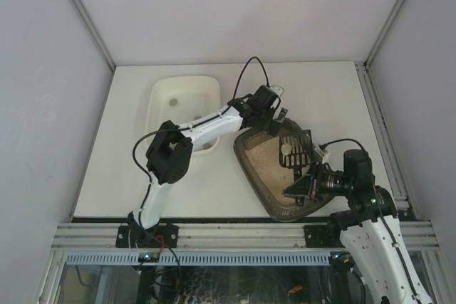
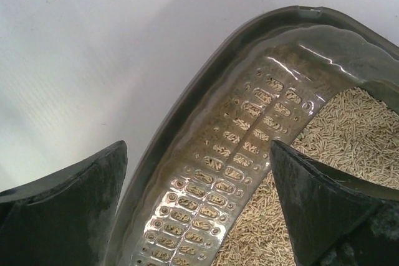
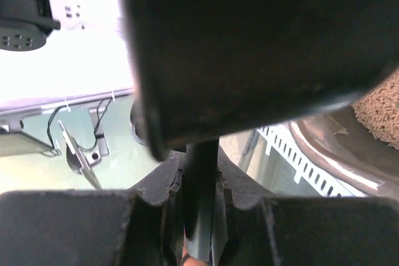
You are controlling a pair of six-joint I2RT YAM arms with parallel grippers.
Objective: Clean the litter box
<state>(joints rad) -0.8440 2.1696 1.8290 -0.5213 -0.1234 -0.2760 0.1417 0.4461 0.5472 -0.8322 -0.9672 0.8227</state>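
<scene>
The litter box [image 1: 265, 176] is a dark brown tray of tan litter at centre right of the table. My left gripper [image 1: 273, 120] hovers at its far left corner. In the left wrist view the left gripper [image 2: 198, 149] is open. Its jaws straddle the box's shiny rim [image 2: 212, 172], one finger outside and one over the litter [image 2: 349, 135]. My right gripper [image 1: 305, 180] is shut on the handle of a black slotted scoop [image 1: 296, 146], which is held over the box with a pale lump on it. In the right wrist view the handle [image 3: 199, 204] sits between the shut jaws of the right gripper [image 3: 201, 175].
A white tub [image 1: 184, 105] stands at the back left beside the litter box, under the left arm's forearm. The aluminium rail [image 1: 235, 234] runs along the near table edge. White walls close in the table on three sides.
</scene>
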